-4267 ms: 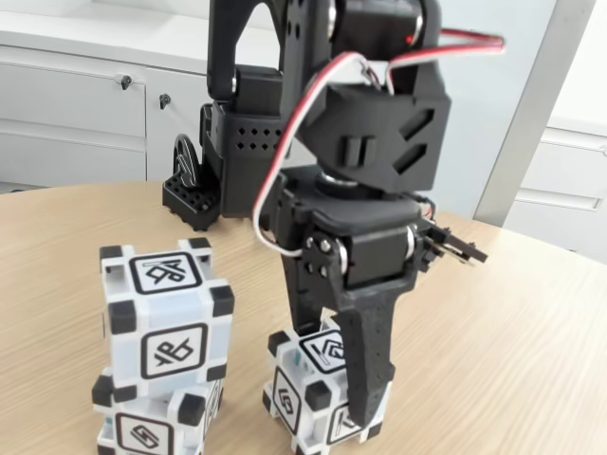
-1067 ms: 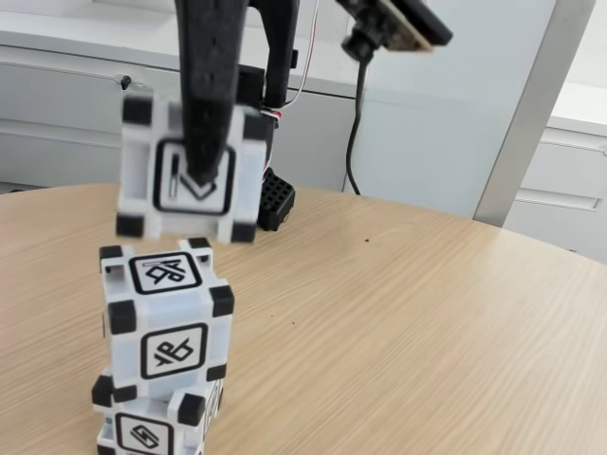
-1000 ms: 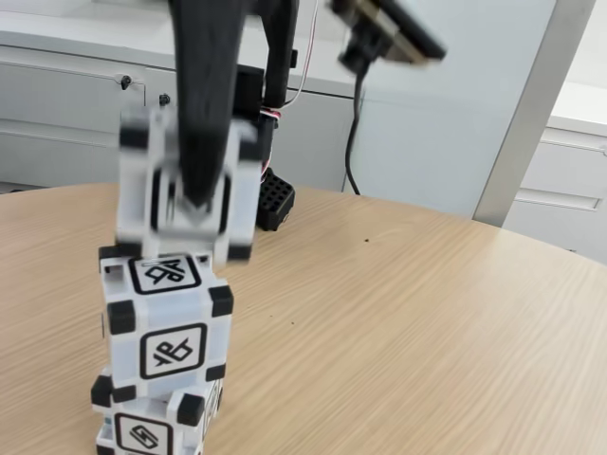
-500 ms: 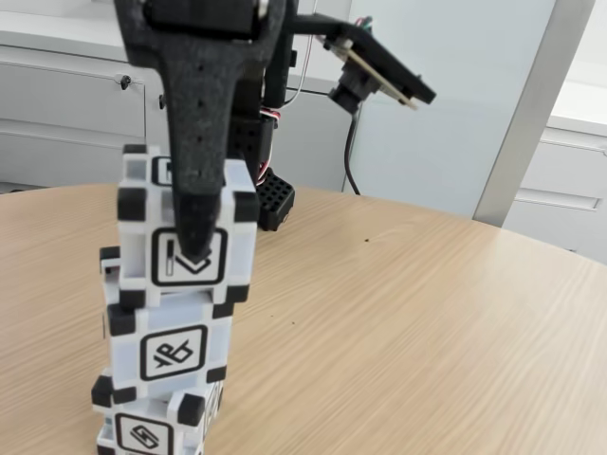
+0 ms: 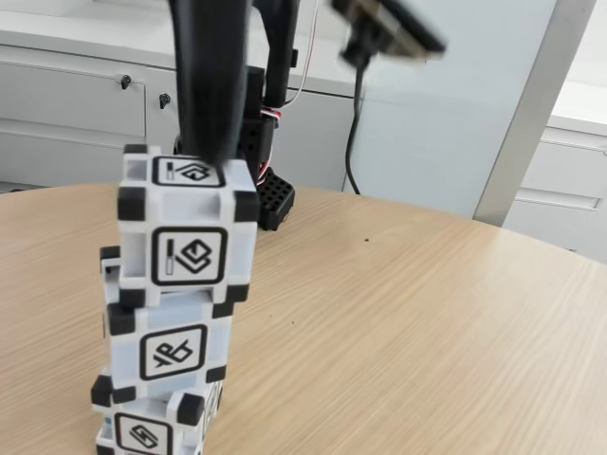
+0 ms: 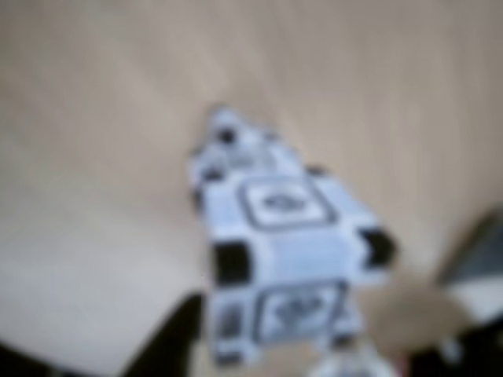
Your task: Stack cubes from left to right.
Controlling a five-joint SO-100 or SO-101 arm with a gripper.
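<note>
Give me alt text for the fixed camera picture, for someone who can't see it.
Three white cubes with black corners stand stacked at the left of a round wooden table: top cube, middle cube, bottom cube. A black robot arm reaches down just above the top cube, motion-blurred. White cabinets stand behind.

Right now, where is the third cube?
In the fixed view, at left, the third cube sits atop the two-cube stack, directly below the raised end effector.
</note>
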